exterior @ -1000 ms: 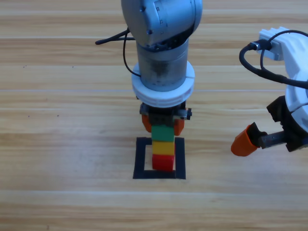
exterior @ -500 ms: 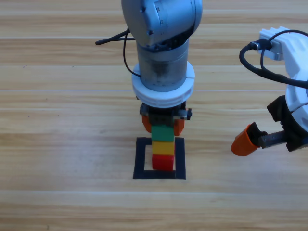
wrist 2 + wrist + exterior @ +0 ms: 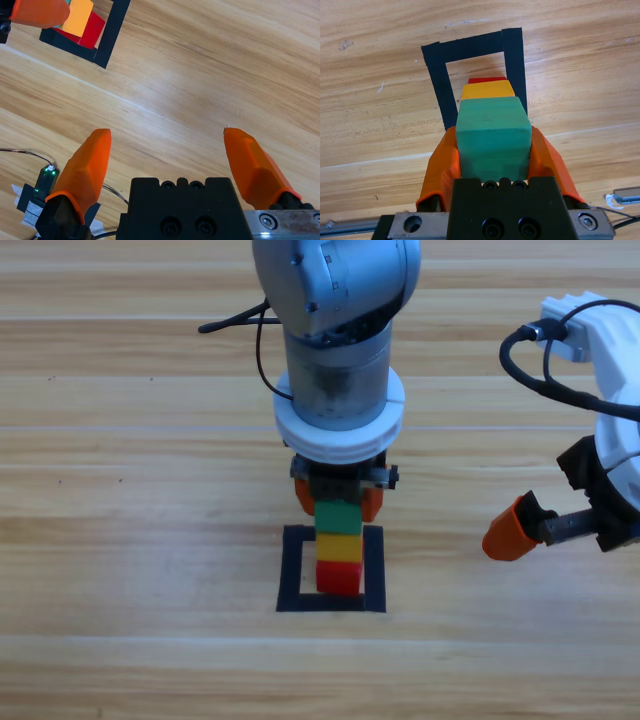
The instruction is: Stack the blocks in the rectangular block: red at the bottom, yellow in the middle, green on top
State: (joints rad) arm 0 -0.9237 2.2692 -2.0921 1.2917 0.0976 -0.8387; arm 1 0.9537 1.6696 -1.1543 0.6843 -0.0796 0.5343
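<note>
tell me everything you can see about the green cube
The green cube is a small, plain teal-green block with a matte, painted look and slightly softened edges. It sits level on top of the yellow cube, which rests on the red cube inside the black tape square. The left gripper has an orange jaw on each side of it, closed against its sides. Nothing lies on top of it.

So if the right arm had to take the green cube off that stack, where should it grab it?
Probably by the green cube's two flat side faces, coming straight down from above. It tops the yellow cube, so only its upper part is free, but the left gripper's jaws flank those faces now, so it must clear first.
</note>
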